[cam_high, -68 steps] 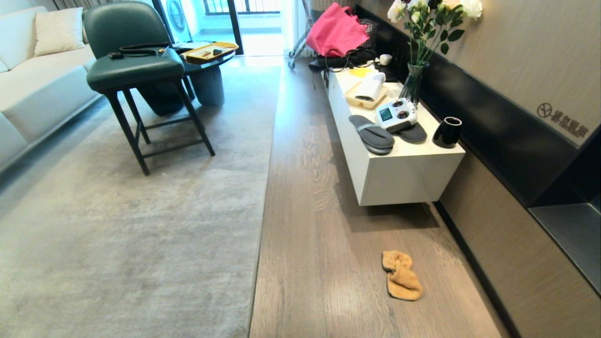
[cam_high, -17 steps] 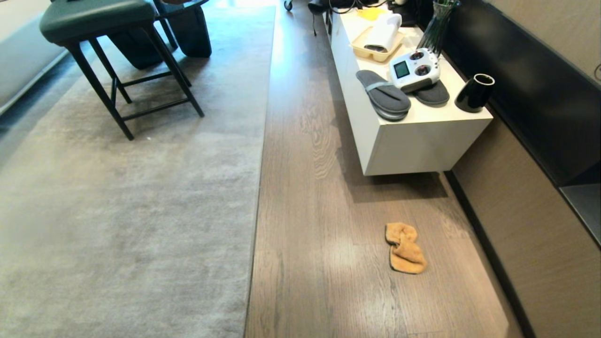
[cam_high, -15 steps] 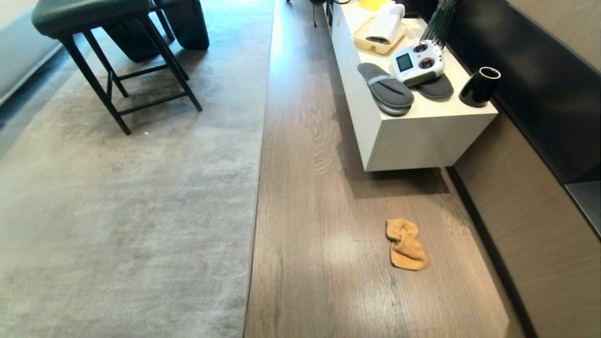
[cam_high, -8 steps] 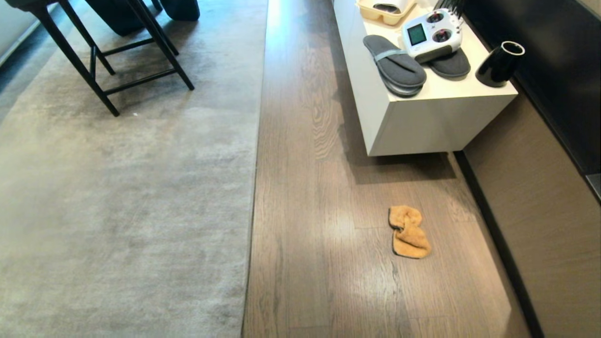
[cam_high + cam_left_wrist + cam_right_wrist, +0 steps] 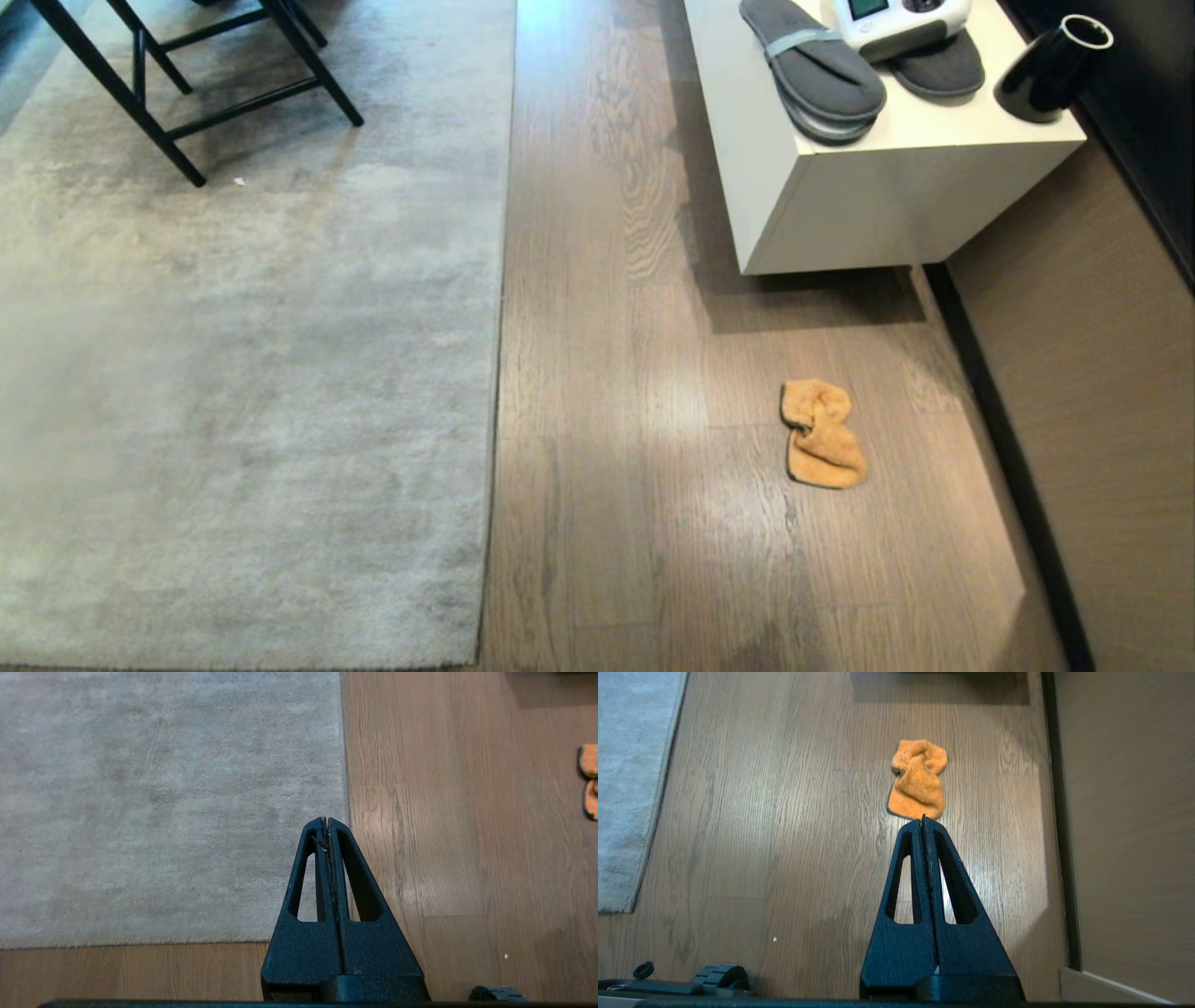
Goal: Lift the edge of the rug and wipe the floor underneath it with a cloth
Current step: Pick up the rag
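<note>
A pale grey rug [image 5: 233, 392] covers the left of the head view; its straight rug edge [image 5: 495, 373] lies flat on the brown plank floor [image 5: 635, 467]. An orange-tan cloth [image 5: 820, 435] lies crumpled on the floor at the right, below the white cabinet. Neither arm shows in the head view. My left gripper [image 5: 326, 820] is shut and empty, hanging above the rug edge [image 5: 345, 765] near the rug's corner. My right gripper [image 5: 923, 819] is shut and empty, above the floor with the cloth [image 5: 919, 784] just beyond its tips.
A white low cabinet [image 5: 878, 187] stands at the upper right with grey slippers [image 5: 822, 79], a white remote and a black cup [image 5: 1050, 70] on it. Black chair legs [image 5: 187, 84] stand on the rug at upper left. A wall panel [image 5: 1102, 373] runs along the right.
The head view has tilted downward: the whole scene slid up the picture, with the cabinet top and chair now cut off. The cloth and rug lie as before.
</note>
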Motion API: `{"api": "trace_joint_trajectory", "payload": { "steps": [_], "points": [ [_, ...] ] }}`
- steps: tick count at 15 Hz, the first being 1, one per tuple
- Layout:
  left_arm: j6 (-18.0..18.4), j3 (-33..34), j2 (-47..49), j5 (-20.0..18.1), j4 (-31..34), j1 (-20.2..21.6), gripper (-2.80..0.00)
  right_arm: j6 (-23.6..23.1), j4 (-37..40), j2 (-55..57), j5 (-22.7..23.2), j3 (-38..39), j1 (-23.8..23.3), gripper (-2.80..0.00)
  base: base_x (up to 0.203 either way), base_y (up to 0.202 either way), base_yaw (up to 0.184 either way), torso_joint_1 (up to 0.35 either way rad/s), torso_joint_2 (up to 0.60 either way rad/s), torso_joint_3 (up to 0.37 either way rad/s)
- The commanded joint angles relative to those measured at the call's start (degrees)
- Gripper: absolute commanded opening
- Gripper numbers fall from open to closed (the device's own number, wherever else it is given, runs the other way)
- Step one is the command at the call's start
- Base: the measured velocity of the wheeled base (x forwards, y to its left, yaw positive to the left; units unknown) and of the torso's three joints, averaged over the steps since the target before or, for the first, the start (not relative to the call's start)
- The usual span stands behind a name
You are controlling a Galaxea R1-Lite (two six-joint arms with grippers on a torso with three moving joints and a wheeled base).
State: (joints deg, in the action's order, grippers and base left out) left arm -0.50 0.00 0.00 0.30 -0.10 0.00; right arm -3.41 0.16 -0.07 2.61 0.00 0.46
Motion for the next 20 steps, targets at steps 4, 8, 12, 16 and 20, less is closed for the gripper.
{"api": "trace_joint_trajectory", "payload": {
  "steps": [4,8,12,16,20],
  "points": [
    [0.0,-0.1,0.0,0.1,0.0,0.0,-2.8,0.0,0.0,0.1,0.0,0.0,0.1,-2.8,0.0,0.0,0.0,0.002,0.0,-0.195],
    [0.0,0.0,0.0,0.1,0.0,0.0,-2.8,0.0,0.0,0.1,0.0,0.0,0.1,-2.8,0.0,0.0,0.0,0.001,0.0,-0.195],
    [0.0,0.0,0.0,0.1,0.0,0.0,-2.8,0.0,0.0,0.1,0.0,0.0,0.0,-2.8,0.0,0.0,0.0,0.001,0.0,-0.196],
    [0.0,0.0,0.0,0.1,0.0,0.0,-2.8,0.0,0.0,0.1,0.0,0.0,0.1,-2.8,0.0,0.0,0.0,0.001,0.0,-0.196],
    [0.0,0.0,0.0,0.1,0.0,0.0,-2.8,0.0,0.0,0.1,0.0,0.0,0.1,-2.8,0.0,0.0,0.0,0.003,0.0,-0.196]
  ]
}}
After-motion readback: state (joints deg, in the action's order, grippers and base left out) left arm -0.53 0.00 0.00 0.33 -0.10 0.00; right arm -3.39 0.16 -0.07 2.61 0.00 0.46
